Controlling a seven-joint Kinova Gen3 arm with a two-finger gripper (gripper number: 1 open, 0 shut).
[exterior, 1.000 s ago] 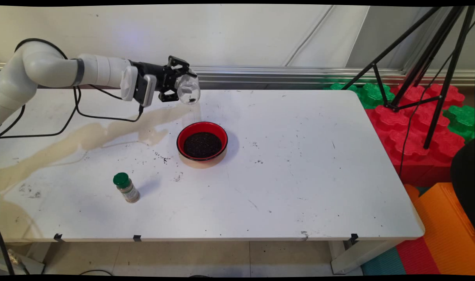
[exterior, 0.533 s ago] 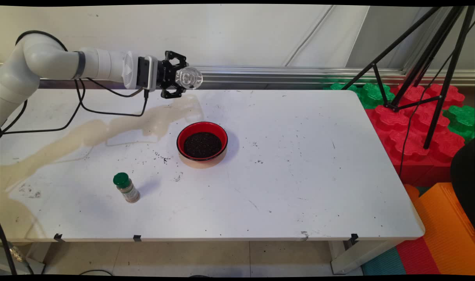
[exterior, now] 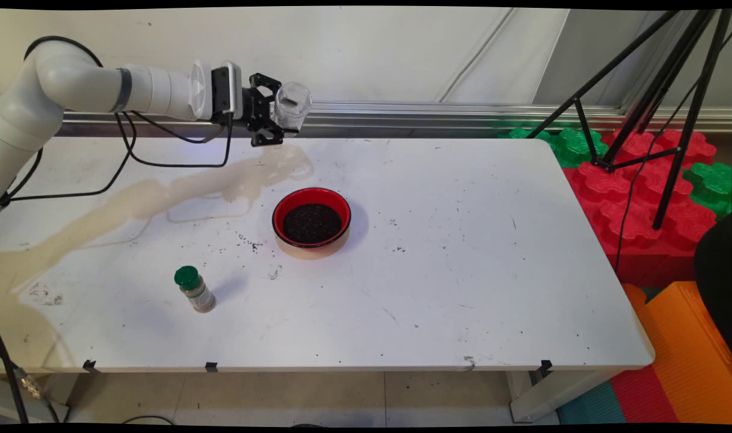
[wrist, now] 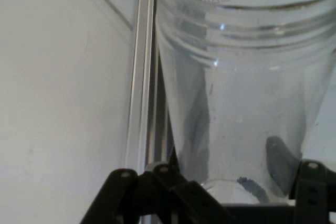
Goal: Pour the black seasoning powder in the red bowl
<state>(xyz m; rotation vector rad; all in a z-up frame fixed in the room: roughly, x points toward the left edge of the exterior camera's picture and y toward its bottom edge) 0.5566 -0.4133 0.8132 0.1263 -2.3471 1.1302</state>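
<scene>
Clear jar held low over the table's far left, nearly empty.

The jar [exterior: 292,106] is clamped in the gripper [exterior: 275,117], above the far edge of the table [exterior: 462,270] and up-left of the red bowl [exterior: 311,222] of dark grains. Its long axis is clearly tilted, mouth up and leaning well over; the hand view shows the threaded rim [wrist: 247,19] on top and a few dark specks near the base. The hold looks low on smooth plastic, so I judge a slip or twist possible if the arm swings. A green-capped shaker [exterior: 194,290] stands well apart, near the front.
</scene>
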